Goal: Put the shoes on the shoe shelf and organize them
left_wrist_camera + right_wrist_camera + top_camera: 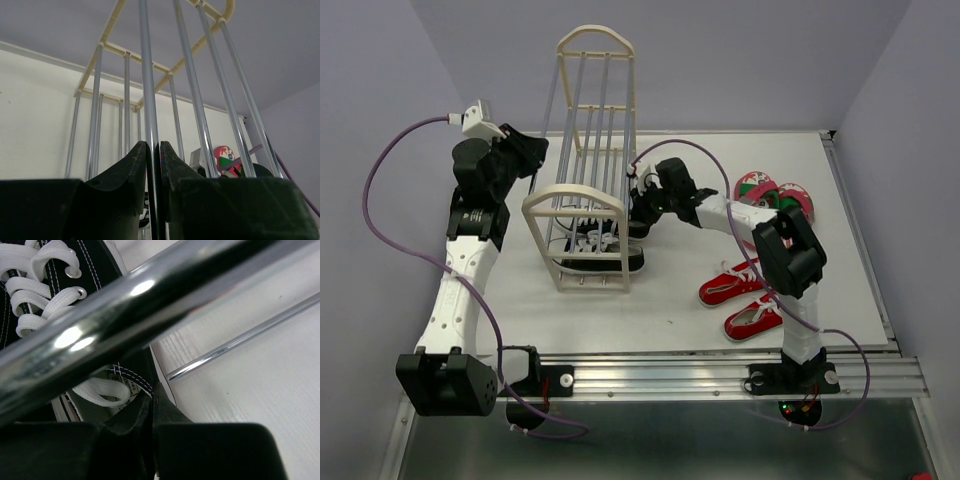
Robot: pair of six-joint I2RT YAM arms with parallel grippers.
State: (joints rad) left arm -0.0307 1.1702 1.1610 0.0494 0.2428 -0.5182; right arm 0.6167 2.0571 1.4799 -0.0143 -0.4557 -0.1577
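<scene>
1. Left gripper is clamped on a shelf rod, steadying it I think.
2. Right gripper pinches a black sneaker by its rim, down on the bottom tier.
3. Probably next: let go, back out carefully between the rods, then go for the red sneakers on the table.

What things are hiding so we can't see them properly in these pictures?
Top view: the black sneakers sit behind the rods and frame of the shoe shelf, so their exact placement is unclear.
Right wrist view: a blurred rod near the lens covers the middle of one black sneaker.
Left wrist view: only a sliver of a flip-flop shows between rods; the red sneakers are out of frame.
</scene>
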